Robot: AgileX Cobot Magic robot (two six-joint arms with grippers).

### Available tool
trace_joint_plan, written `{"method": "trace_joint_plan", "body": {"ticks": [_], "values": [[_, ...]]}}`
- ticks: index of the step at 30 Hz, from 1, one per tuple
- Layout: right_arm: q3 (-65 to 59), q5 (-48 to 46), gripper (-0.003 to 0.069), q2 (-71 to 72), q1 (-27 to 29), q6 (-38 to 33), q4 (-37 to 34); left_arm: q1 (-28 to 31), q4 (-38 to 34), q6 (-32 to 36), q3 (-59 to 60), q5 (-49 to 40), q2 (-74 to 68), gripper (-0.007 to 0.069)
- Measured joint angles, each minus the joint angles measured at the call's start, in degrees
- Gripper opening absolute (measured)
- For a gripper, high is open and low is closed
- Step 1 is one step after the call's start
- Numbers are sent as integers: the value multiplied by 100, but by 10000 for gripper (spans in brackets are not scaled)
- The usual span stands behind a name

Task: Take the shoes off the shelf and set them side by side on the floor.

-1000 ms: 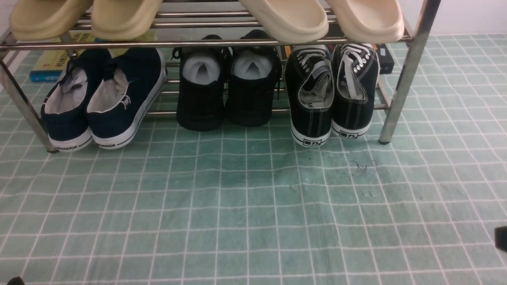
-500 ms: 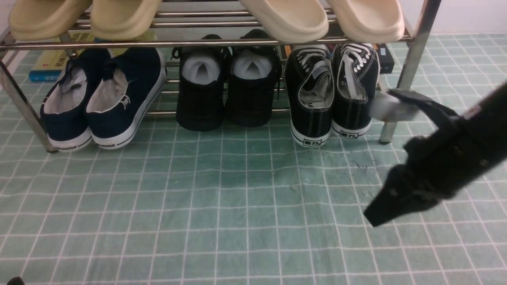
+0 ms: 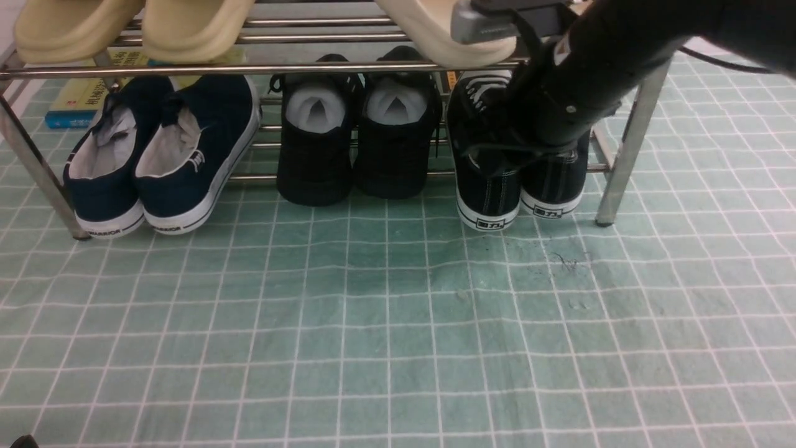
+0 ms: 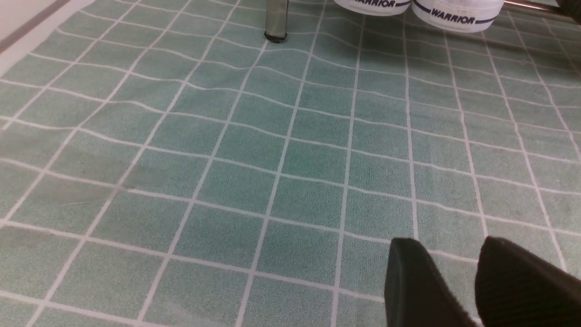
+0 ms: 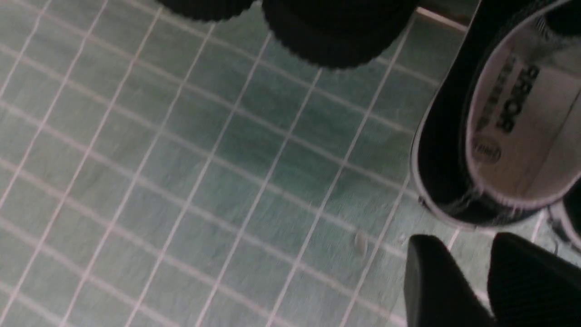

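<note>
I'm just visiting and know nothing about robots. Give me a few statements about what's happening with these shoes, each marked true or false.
1. The black sneakers with white laces sit on the lower tier of the shelf. True.
2. The black shoes stuffed with white paper stand between the navy slip-ons and the laced sneakers. True.
3. The right gripper is by the navy slip-ons. False: it is by the laced sneakers, at the shelf's right end.
4. One laced sneaker already lies out on the green floor. False: both are on the shelf.
5. Beige slippers sit on the upper tier. True.
</note>
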State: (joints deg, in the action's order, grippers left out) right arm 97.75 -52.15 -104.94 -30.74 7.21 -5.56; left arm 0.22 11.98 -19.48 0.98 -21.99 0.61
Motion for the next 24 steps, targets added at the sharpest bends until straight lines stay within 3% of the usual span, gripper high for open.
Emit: {"method": "trace_joint_plan", "body": {"ticks": [6,15,20,23,24], "values": [[30,752,370,-445,0,63,361,0,0,0,0,0,0,239],[35,1278,377,-875,0,63,556,0,0,0,0,0,0,239],[35,1335,281,-1036,0,63,636,0,0,0,0,0,0,239],[35,1302,94,-1035,0,63,666,0,0,0,0,0,0,239],[35,1289,82,-1026,0,63,666,0,0,0,0,0,0,239]]}}
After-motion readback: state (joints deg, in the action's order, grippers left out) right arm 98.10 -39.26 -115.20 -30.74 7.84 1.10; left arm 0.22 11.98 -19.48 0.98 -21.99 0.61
